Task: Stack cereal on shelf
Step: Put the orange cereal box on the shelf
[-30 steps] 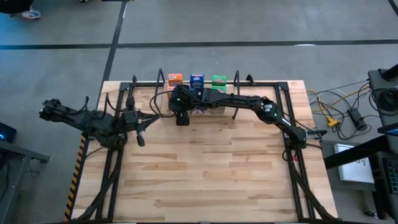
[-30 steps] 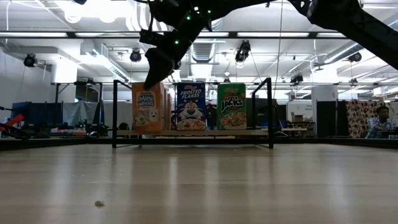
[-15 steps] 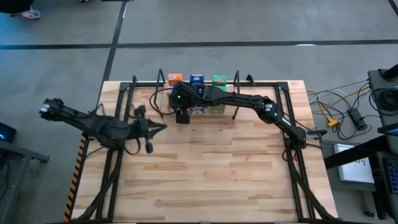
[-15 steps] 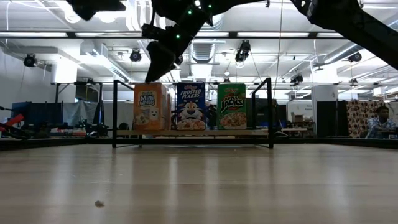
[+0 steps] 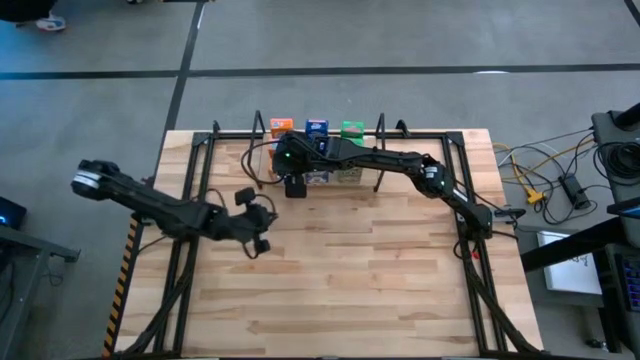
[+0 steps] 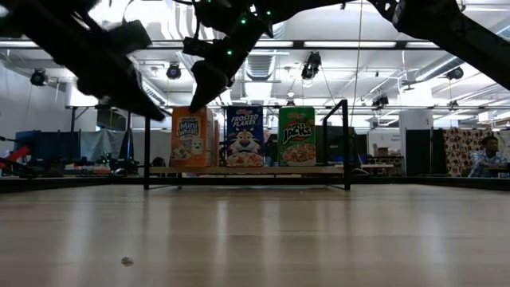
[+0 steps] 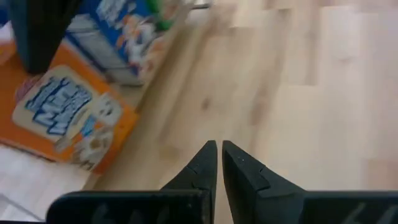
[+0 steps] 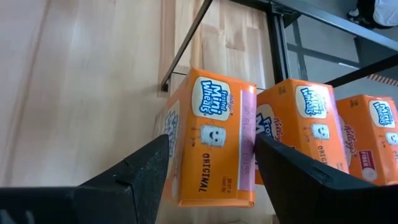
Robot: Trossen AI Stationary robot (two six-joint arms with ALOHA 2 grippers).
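Observation:
Orange [image 5: 281, 127], blue [image 5: 316, 127] and green [image 5: 351, 129] cereal boxes stand in rows on the black rod shelf [image 6: 247, 170] at the table's far edge. In the low view the front orange box [image 6: 191, 139], blue box [image 6: 245, 135] and green box [image 6: 296, 135] stand upright side by side. My right gripper [image 8: 211, 155] is open just above the front orange box [image 8: 214, 137], one finger on either side, apart from it. My left gripper [image 7: 219, 146] is shut and empty above the table's left middle [image 5: 262, 235].
Two more orange boxes [image 8: 305, 124] stand behind the front one. The shelf's upright ends [image 6: 147, 143] [image 6: 346, 143] flank the boxes. Bare wooden table [image 5: 350, 280] lies in front of the shelf. A person [image 6: 488, 155] sits in the room at far right.
My left gripper has come down a long way, out over the table. My right gripper is still just above the top of the front orange box, which stays upright on the shelf.

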